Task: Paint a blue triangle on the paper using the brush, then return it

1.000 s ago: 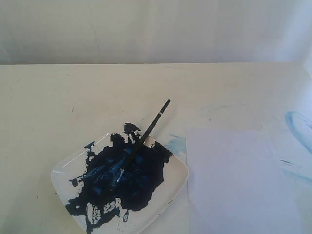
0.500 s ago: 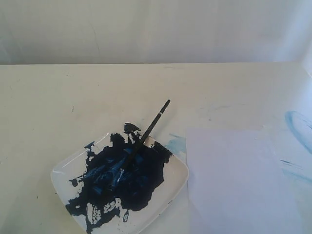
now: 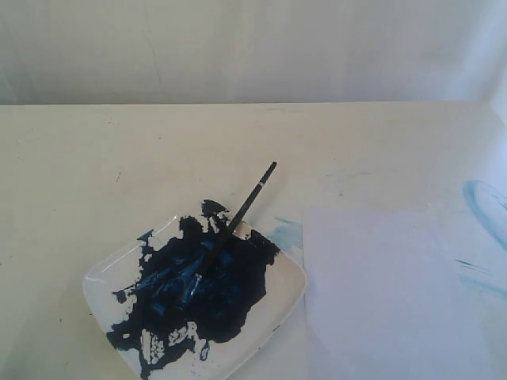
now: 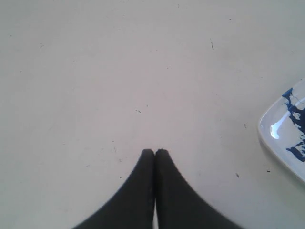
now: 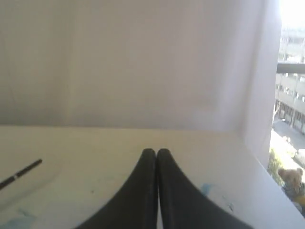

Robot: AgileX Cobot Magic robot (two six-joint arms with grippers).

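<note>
The exterior view looks down at a slant across the desk (image 3: 119, 150) to the wall (image 3: 238, 47), with the dish (image 3: 100, 275) and paper (image 3: 380, 293) near its lower edge. The left wrist view looks steeply down, close over the left gripper (image 4: 155, 151), and shares the dish's corner. The right wrist view looks almost level past the right gripper (image 5: 156, 151) to the wall and a window (image 5: 288, 95), sharing the brush (image 5: 21, 174) end.

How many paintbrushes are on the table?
1. The brush lies with its tip in the blue paint on the dish, left of the paper, handle sticking out past the rim. More could hide outside the pictures.
</note>
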